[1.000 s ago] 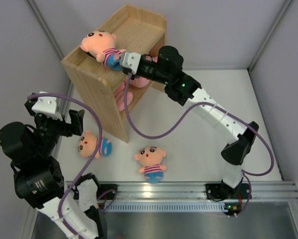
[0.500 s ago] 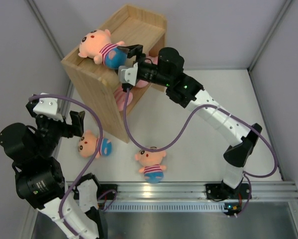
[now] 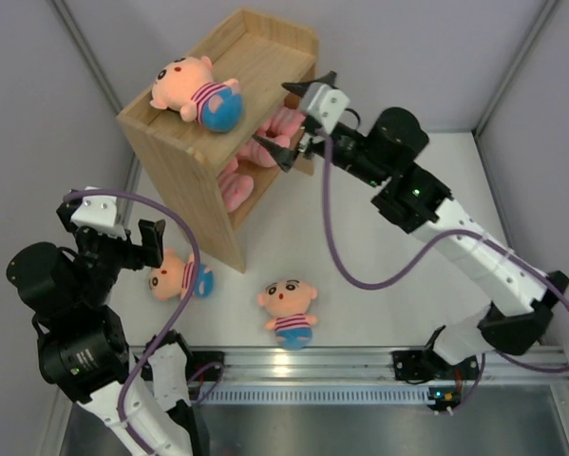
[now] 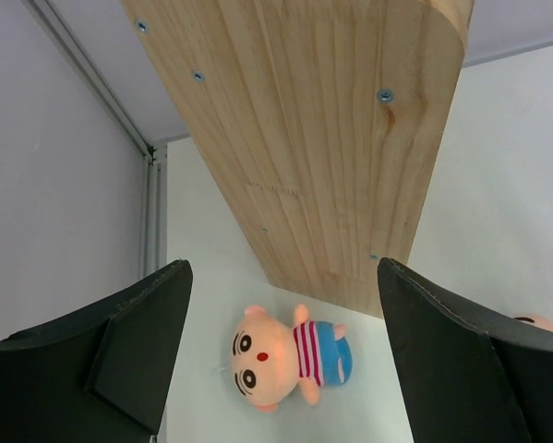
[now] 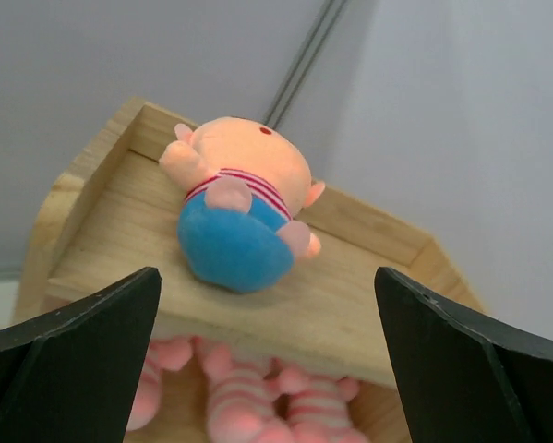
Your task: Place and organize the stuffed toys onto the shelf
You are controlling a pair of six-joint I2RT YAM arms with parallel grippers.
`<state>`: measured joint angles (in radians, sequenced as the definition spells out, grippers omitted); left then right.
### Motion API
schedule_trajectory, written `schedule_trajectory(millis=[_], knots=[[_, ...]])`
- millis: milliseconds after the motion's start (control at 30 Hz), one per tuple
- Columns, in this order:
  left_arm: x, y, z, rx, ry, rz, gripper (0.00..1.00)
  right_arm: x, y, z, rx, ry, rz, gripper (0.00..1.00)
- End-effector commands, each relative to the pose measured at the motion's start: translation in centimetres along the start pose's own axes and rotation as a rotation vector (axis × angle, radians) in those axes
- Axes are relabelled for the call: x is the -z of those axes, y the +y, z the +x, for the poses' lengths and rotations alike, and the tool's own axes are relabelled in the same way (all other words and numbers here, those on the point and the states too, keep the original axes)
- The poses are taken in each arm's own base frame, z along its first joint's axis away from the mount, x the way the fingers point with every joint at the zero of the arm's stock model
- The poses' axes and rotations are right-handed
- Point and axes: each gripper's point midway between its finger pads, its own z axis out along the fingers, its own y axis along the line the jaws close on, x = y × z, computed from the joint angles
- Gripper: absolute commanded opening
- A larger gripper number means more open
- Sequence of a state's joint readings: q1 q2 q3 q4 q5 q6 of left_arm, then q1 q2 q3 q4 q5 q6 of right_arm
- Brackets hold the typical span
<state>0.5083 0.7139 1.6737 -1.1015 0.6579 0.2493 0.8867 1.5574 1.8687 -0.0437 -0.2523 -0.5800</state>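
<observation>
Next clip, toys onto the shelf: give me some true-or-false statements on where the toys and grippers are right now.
A peach-skinned toy lies on the shelf top. True.
The right gripper is clamped on it. False: its jaws stand open, apart from it.
A toy beside the shelf and a toy nearer the front edge lie on the table. True.
The left gripper holds a toy. False: it is open and empty.
Nothing lies inside the shelf. False: pink striped toys lie inside.
</observation>
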Motion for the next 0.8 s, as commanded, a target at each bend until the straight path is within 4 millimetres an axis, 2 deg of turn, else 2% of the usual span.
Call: schedule_trajectory(millis=[0,33,67,100,167,200,267,300,333,367,400,467,500,533,567,600,633,667,700,733,767], knots=[[-0.2,0.9,0.6,-0.005,0.001,-0.048,0.88,6.8,-2.8,-3.6,-0.407,-0.065,0.235,0.99],[-0.3,1.0,1.5,0.006,0.018,-0.059,0.88,7.7,-1.8,-2.7,-0.531,-0.048,0.246,1.00],[-0.3,1.5,2.2,0.013,0.036,-0.088,0.88,9.6,-1.6,-2.8,-0.597,-0.049,0.278,1.00],[-0.3,1.6,2.8,0.022,0.051,-0.098,0.88,10.1,0.9,0.9,-0.665,0.038,0.271,0.99],[-0.2,1.7,4.7,0.041,0.102,-0.115,0.88,11.9,2.2,4.3,-0.843,0.131,0.368,0.99],[0.0,2.0,5.4,0.039,0.127,-0.135,0.88,13.4,3.9,6.5,-0.887,0.206,0.382,0.91],[0.4,1.9,7.4,0.056,0.186,-0.151,0.88,15.6,6.1,9.0,-0.975,0.317,0.415,0.83],[0.6,2.2,8.2,0.043,0.214,-0.172,0.88,16.6,8.1,11.1,-0.993,0.391,0.409,0.81],[0.8,2.2,9.1,0.041,0.238,-0.181,0.88,17.3,9.3,12.2,-1.024,0.435,0.411,0.80],[1.1,2.2,9.8,0.036,0.261,-0.187,0.88,18.4,11.6,13.0,-1.043,0.504,0.378,0.77],[1.5,2.2,10.6,0.025,0.294,-0.193,0.88,19.6,14.0,15.0,-1.054,0.581,0.358,0.77],[2.2,2.6,12.1,0.017,0.339,-0.236,0.88,20.7,18.2,15.9,-1.093,0.660,0.287,0.77],[2.5,2.6,12.8,0.013,0.361,-0.248,0.88,21.7,20.9,17.2,-1.091,0.717,0.243,0.77],[2.8,2.7,13.5,0.012,0.376,-0.267,0.88,22.1,22.5,17.3,-1.055,0.732,0.184,0.78],[3.0,2.7,13.8,0.013,0.384,-0.275,0.89,22.8,25.5,16.8,-1.002,0.747,0.089,0.77],[3.3,2.5,14.2,0.017,0.391,-0.276,0.89,23.1,26.8,16.3,-0.942,0.728,0.035,0.76],[3.5,2.4,14.5,0.022,0.402,-0.277,0.89,22.8,27.6,15.3,-0.827,0.658,-0.033,0.76],[3.6,2.2,14.6,0.029,0.405,-0.274,0.89,23.4,30.2,12.7,-0.750,0.584,-0.144,0.76],[3.7,1.9,14.7,0.043,0.402,-0.274,0.89,24.5,32.3,12.9,-0.668,0.570,-0.220,0.75],[3.7,1.7,14.9,0.055,0.406,-0.270,0.89,24.8,33.1,12.4,-0.570,0.530,-0.275,0.74],[3.8,1.4,14.8,0.064,0.400,-0.261,0.89,25.7,35.2,12.1,-0.512,0.533,-0.354,0.73]])
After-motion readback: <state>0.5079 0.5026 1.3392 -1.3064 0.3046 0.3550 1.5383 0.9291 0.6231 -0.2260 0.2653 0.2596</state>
